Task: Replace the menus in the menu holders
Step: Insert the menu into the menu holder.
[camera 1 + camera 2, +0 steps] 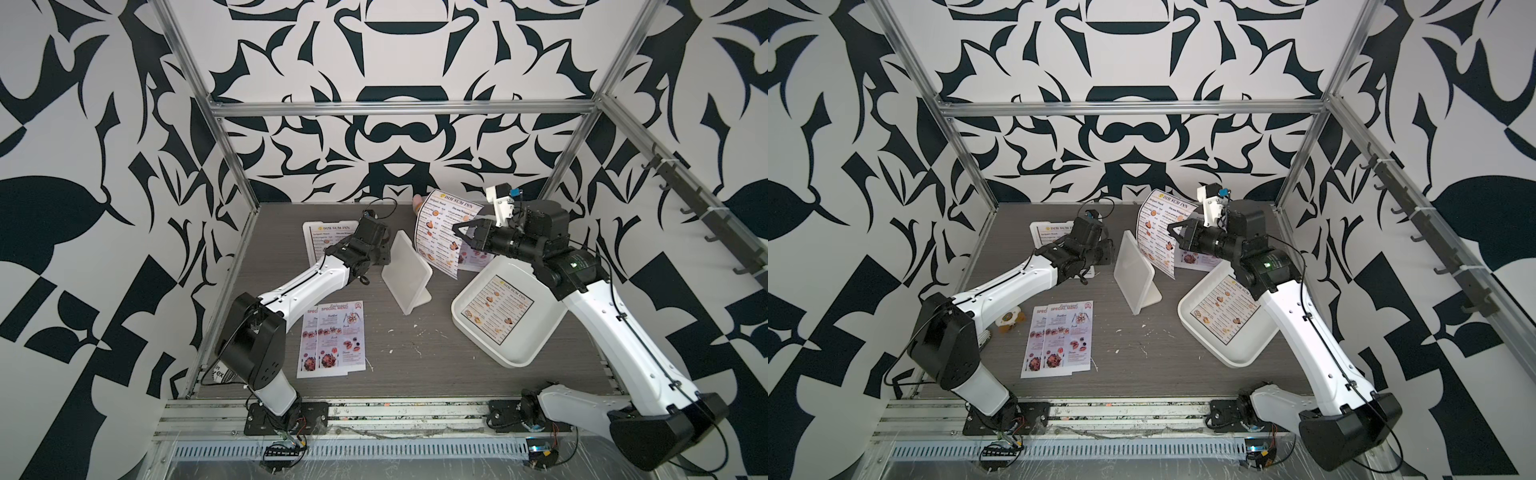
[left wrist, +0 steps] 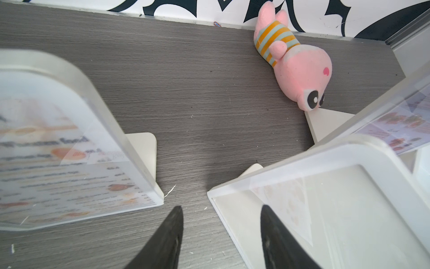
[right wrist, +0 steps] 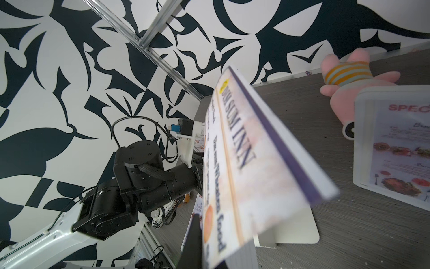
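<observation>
one white menu (image 1: 434,232) hangs in your right claw (image 1: 458,236), clamped on its side edge, near the worktop's far edge just behind the empty holder (image 1: 405,276). long axis near upright, heading up, sheet bowed; probably lined up for feeding in. left claw (image 2: 221,209), fingers halfway apart, grips nothing beside that holder.

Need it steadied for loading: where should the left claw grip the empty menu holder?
Probably the empty menu holder by its thin side edge facing the left claw, coming in from that side: the panel stands tilted, that edge bare.
</observation>
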Tool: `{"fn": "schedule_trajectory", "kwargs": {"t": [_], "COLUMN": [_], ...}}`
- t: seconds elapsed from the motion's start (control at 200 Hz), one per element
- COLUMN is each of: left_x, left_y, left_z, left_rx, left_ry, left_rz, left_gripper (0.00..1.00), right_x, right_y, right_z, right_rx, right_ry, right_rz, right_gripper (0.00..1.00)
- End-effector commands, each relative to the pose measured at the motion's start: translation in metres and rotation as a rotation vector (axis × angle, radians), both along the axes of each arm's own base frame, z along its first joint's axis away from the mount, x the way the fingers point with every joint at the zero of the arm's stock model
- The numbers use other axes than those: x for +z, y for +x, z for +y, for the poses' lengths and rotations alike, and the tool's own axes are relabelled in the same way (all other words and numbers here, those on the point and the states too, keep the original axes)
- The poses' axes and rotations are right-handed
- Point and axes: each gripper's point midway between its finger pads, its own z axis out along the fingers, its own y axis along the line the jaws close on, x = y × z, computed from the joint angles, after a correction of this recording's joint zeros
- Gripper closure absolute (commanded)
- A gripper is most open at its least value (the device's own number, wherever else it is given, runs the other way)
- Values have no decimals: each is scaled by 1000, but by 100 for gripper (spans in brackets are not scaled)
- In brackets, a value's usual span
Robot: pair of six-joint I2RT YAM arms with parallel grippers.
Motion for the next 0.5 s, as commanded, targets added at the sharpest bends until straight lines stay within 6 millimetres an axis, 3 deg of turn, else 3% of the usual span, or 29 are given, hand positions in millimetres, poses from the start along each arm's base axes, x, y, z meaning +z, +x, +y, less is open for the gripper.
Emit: {"fn": "schedule_trajectory", "kwargs": {"t": [0.0, 0.495], "left_x": [2, 4], "left_y": [-2, 4], "left_z": [8, -2], "left_rx": [11, -19], "left_ry": [4, -23], "left_rz": [-12, -20], "left_gripper": [44, 44], "right_x": [9, 4], "right_y": [2, 15], "right_z": [-1, -20], "right_rx": [-4, -86], "right_ry": [20, 40], "right_rz": [-28, 5], "right_gripper": [100, 100]}}
